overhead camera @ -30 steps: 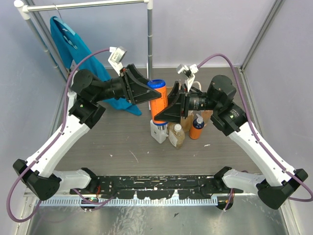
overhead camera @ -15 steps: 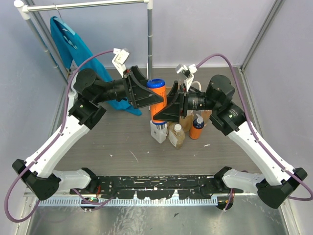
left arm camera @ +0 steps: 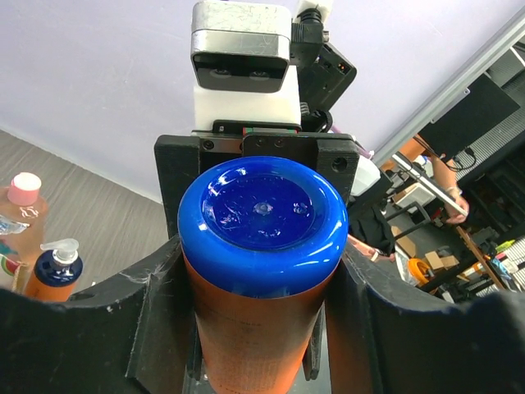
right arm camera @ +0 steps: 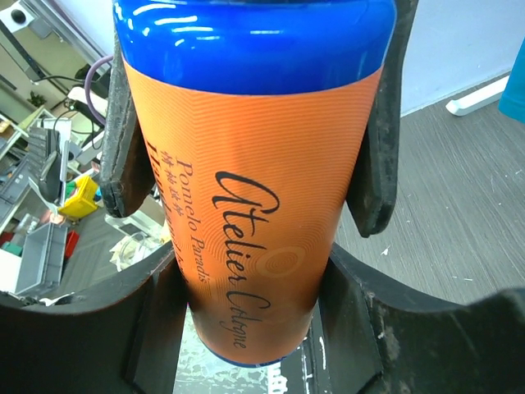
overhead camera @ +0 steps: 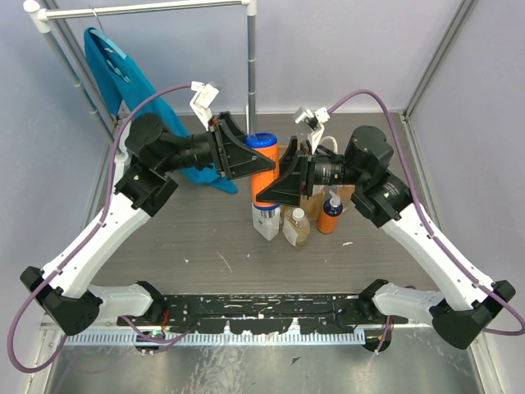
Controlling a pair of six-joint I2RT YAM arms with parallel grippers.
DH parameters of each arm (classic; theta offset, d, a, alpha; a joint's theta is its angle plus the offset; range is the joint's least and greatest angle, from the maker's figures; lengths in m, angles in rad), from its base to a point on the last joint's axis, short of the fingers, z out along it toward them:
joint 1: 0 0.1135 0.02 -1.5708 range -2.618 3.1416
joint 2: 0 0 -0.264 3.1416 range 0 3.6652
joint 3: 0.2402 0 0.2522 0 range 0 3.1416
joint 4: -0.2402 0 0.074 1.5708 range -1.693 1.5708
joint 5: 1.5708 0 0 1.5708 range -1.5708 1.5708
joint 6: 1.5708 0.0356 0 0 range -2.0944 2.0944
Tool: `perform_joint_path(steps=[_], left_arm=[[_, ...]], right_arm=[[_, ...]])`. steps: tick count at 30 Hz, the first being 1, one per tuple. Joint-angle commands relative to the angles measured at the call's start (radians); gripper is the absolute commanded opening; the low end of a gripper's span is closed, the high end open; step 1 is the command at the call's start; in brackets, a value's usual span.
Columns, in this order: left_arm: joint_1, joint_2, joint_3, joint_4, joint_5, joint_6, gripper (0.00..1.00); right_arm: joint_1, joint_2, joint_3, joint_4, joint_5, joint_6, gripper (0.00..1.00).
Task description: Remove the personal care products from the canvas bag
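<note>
An orange bottle with a blue cap (overhead camera: 264, 164) is held in the air between both grippers. My left gripper (overhead camera: 249, 158) grips it near the cap (left arm camera: 262, 328). My right gripper (overhead camera: 284, 182) grips its lower body (right arm camera: 254, 328). On the table below stand a white rectangular bottle with a dark cap (overhead camera: 267, 220), a clear amber bottle with a white cap (overhead camera: 297, 228) and a small orange bottle with a white pump (overhead camera: 330, 213). The tan canvas bag (overhead camera: 315, 200) stands just behind them, mostly hidden by my right gripper.
A teal-blue garment (overhead camera: 123, 82) hangs on a metal rack at the back left, and the rack's upright pole (overhead camera: 252, 57) stands behind the bottle. Grey walls close the sides. The arm bases sit at the near edge.
My left gripper has closed slightly further around the top of the orange bottle. My right gripper has kept its hold on the bottle, which has barely moved.
</note>
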Motion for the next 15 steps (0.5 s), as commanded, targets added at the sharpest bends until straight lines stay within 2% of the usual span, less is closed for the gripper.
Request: perform_joint_path(steps=[1, 2, 3, 7, 12, 15], left_arm=[[-0.008, -0.008, 0.046, -0.048, -0.012, 0.01, 0.05], [-0.009, -0.01, 0.053, -0.065, -0.019, 0.017, 0.04], [-0.009, -0.013, 0.06, -0.08, -0.025, 0.027, 0.03], [-0.009, -0.032, 0.088, -0.156, -0.061, 0.08, 0.0], [-0.008, -0.057, 0.129, -0.285, -0.119, 0.162, 0.0], [-0.007, -0.056, 0.163, -0.371, -0.161, 0.209, 0.0]], right_arm=[[0.001, -0.029, 0.049, 0.102, 0.029, -0.029, 0.38], [0.001, -0.035, 0.049, 0.079, 0.051, -0.045, 0.49], [0.001, -0.042, 0.051, 0.042, 0.088, -0.07, 0.56], [0.0, -0.091, 0.061, -0.157, 0.351, -0.22, 0.76], [-0.001, -0.204, 0.013, -0.238, 0.655, -0.367, 0.96], [-0.001, -0.264, -0.01, -0.24, 0.786, -0.425, 0.99]])
